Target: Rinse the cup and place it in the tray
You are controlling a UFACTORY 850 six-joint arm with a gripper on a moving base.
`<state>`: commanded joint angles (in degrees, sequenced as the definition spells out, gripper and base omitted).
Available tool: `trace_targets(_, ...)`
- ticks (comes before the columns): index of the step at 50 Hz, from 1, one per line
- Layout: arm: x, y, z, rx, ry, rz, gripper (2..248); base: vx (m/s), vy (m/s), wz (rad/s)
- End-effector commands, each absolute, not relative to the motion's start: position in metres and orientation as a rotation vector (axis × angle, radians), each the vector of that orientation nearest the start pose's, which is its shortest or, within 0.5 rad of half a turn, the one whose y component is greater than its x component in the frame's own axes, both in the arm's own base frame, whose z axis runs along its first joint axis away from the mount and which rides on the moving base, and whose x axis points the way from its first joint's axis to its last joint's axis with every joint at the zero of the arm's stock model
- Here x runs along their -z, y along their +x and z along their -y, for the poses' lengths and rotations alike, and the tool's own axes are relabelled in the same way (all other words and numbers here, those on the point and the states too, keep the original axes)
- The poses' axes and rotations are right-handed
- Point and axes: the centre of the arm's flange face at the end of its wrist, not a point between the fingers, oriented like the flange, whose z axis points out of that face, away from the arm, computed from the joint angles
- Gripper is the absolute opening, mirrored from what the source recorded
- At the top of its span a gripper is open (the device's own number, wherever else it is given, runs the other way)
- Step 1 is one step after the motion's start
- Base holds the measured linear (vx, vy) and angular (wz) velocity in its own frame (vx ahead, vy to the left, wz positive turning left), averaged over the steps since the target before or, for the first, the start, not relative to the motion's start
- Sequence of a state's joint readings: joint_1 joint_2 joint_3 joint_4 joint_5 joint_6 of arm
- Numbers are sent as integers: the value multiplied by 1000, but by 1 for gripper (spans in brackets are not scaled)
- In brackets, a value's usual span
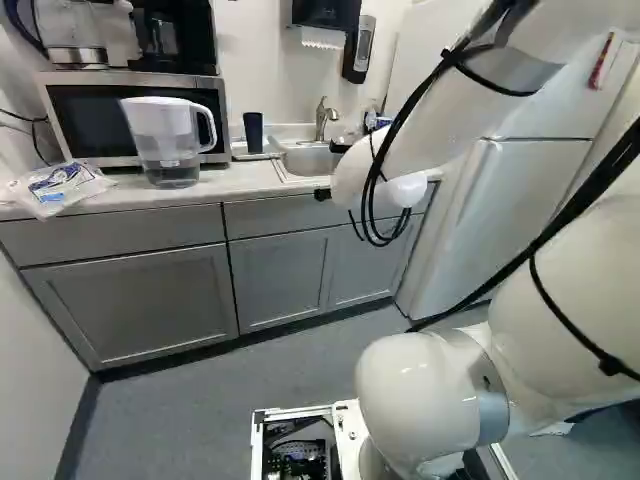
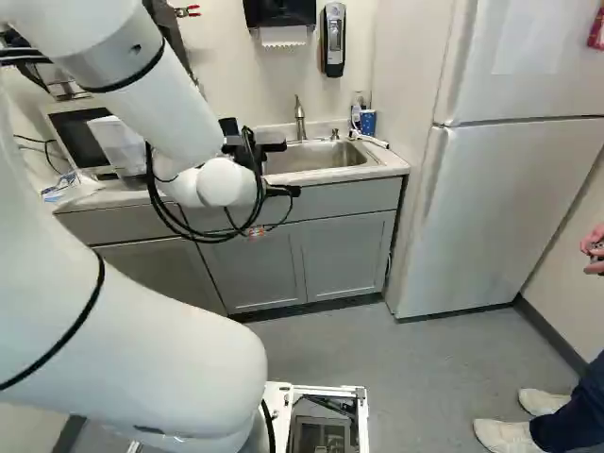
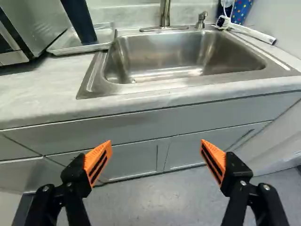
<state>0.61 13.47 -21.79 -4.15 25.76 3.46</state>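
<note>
Cup [image 3: 80,20] stands in tray [image 3: 105,38], ahead and left of the tool [image 2: 266,143].

Kitchenette: sink [image 3: 183,52], microwave [image 1: 135,115], fridge [image 2: 510,189], grey cabinets [image 1: 140,300], coffee maker [image 1: 175,40].

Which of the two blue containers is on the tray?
The plain dark-blue cup, on the tray between microwave and sink. The spotted container is past the sink, by the white brush.
</note>
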Motion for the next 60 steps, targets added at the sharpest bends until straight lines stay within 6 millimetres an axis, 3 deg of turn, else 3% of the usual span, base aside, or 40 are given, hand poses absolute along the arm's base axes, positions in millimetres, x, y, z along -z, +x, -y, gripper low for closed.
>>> trace_targets(25, -400, 317, -4, 1697, -2617, 24, 247, 0, 0, 0)
trace_targets(60, -372, 279, -1, 1800, -2568, 4, 247, 0, 0, 0)
